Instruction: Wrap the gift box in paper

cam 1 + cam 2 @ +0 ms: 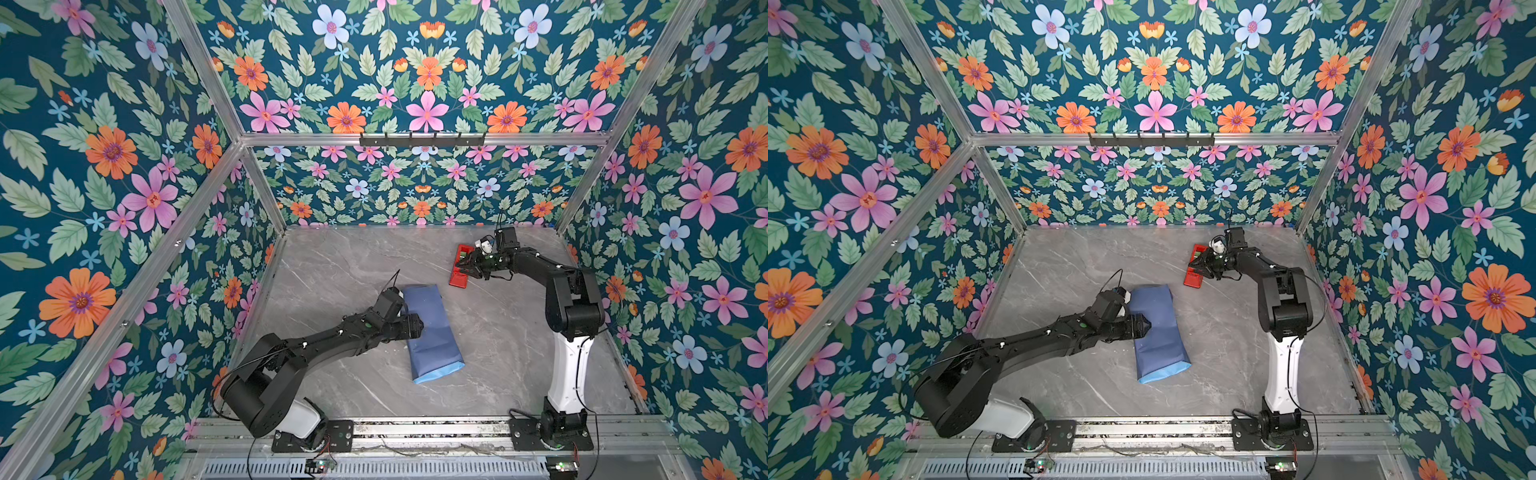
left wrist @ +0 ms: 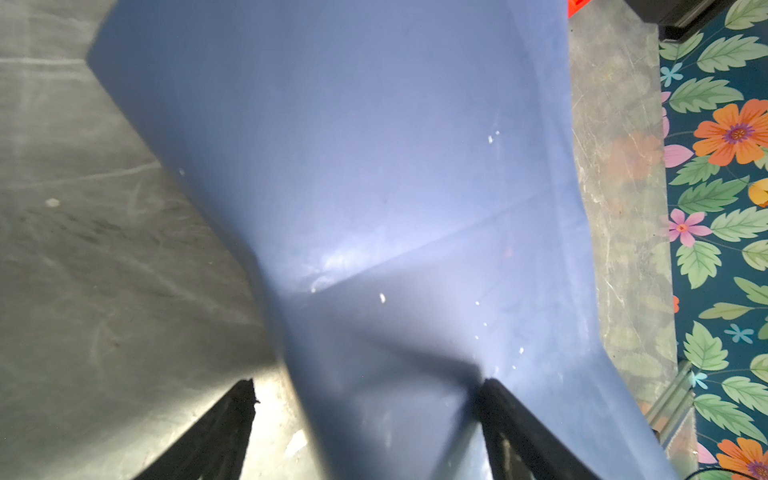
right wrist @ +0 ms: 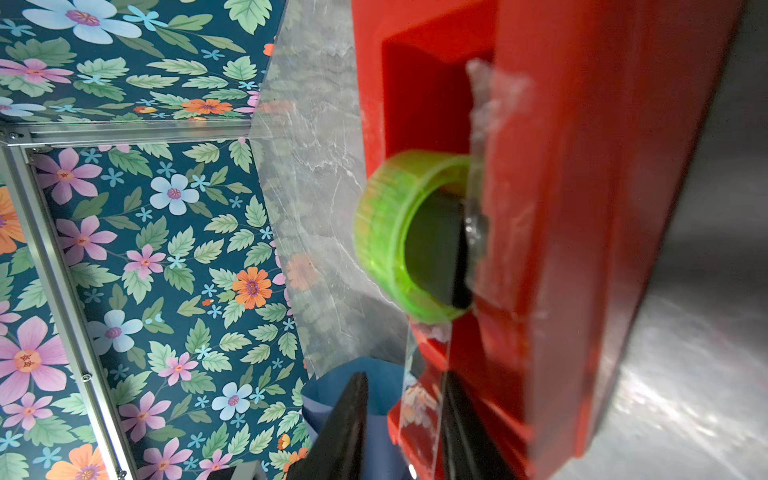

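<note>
Now the spread left claw (image 1: 417,326) pins the paper (image 1: 437,347). Upper right, the half-spread right claw (image 1: 464,264) should pinch the tape (image 3: 422,399) flat, probably.

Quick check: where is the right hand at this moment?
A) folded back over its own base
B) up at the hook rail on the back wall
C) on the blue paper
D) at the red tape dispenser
D: in a top view the right hand is at the red tape dispenser near the back of the table, and the dispenser fills much of its wrist view.
</note>
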